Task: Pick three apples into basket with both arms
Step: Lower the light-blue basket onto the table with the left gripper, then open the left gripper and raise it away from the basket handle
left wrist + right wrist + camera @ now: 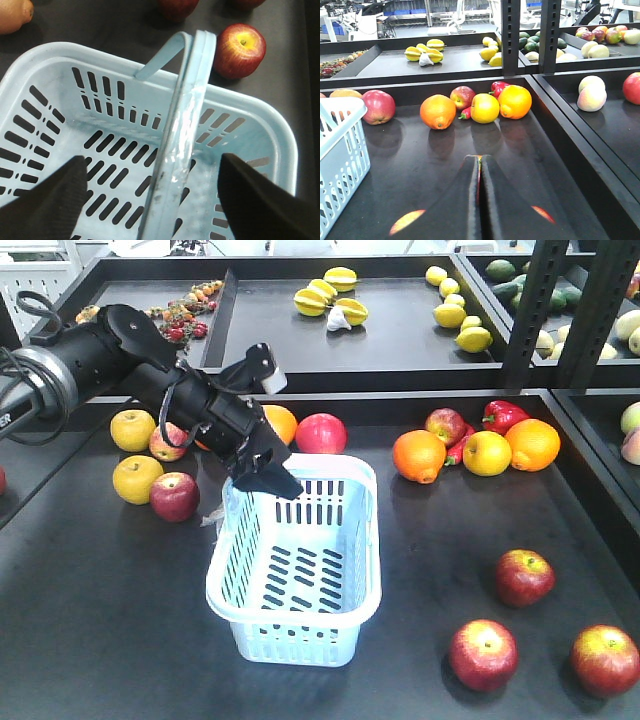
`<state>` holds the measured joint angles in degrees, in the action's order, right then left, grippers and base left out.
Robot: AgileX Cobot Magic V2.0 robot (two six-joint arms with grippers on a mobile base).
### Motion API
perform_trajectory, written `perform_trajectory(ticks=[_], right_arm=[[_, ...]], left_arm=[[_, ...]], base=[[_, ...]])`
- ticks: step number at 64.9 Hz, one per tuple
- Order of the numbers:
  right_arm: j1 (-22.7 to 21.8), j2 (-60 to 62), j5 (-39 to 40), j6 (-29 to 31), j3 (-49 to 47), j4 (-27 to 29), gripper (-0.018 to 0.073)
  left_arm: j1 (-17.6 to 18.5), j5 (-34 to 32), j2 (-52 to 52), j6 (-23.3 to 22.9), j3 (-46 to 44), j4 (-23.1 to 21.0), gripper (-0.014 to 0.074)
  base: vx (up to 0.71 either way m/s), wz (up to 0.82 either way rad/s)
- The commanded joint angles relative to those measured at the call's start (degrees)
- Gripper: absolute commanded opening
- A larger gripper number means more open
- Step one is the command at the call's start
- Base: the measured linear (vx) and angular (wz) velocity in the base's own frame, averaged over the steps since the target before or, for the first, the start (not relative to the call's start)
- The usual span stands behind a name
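The robot's left arm (120, 360) reaches in from the left edge of the dark surface (100, 630). Its left gripper (266, 476) hangs over the rear left corner of the pale blue basket (300, 570), which stands upright near the middle of the front edge. The left wrist view shows the left gripper (150, 160) spread wide and holding nothing, with the basket's swing handles (192, 95) running up between its two black fingers (47, 200) and touching neither. The three apples lie on the surface outside the basket, toward the front right corner: the rear apple (525, 577), the front apple (483, 654) and the corner apple (605, 660), each apart from the others. The right gripper (480, 162), seen only from its own wrist camera, has its fingers pressed together with nothing between them. It points across the surface toward the rear edge, where two oranges (438, 111), a yellow fruit (485, 108), a small red apple (462, 96) and a red pepper (496, 86) sit in a cluster. Near the left edge, two yellow apples (137, 478) lie beside the arm.
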<state>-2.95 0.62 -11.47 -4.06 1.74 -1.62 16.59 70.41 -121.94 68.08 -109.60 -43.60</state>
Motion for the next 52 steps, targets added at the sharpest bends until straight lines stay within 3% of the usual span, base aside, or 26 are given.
perform_trajectory(ticks=[1,11,17,25,32,34,42,52], right_arm=[[-0.40,0.60,4.19,0.12,0.62,-0.30,-0.0004],[-0.40,0.60,4.19,0.12,0.62,-0.30,-0.0004],[-0.40,0.60,4.19,0.12,0.62,-0.30,-0.0004],[-0.40,0.60,4.19,0.12,0.62,-0.30,-0.0004],[-0.40,0.60,4.19,0.12,0.62,-0.30,-0.0004],[-0.40,0.60,4.19,0.12,0.62,-0.30,-0.0004],[-0.40,0.60,4.19,0.12,0.62,-0.30,-0.0004],[-0.40,0.60,4.19,0.12,0.62,-0.30,-0.0004]], left_arm=[[0.12,1.28,5.65,-3.04,-2.70,-3.88,0.0544],[0.08,1.28,9.03,-10.60,-2.96,-2.45,0.0533],[0.08,1.28,11.68,-17.28,-2.89,0.91,0.0469],[0.08,1.33,15.53,-26.26,-2.89,7.65,0.0277],[0.08,1.33,19.58,-34.53,-2.42,14.41,0.0040],[0.08,1.33,20.77,-35.68,-1.49,15.36,-0.0011],[0.08,1.33,28.40,-37.32,5.88,16.66,-0.0008],[0.08,1.09,40.44,-37.18,21.82,16.61,-0.0008]], base=[[0.00,0.00],[0.00,0.00],[0.00,0.00],[0.00,0.00],[0.00,0.00],[0.00,0.00],[0.00,0.00],[0.00,0.00]])
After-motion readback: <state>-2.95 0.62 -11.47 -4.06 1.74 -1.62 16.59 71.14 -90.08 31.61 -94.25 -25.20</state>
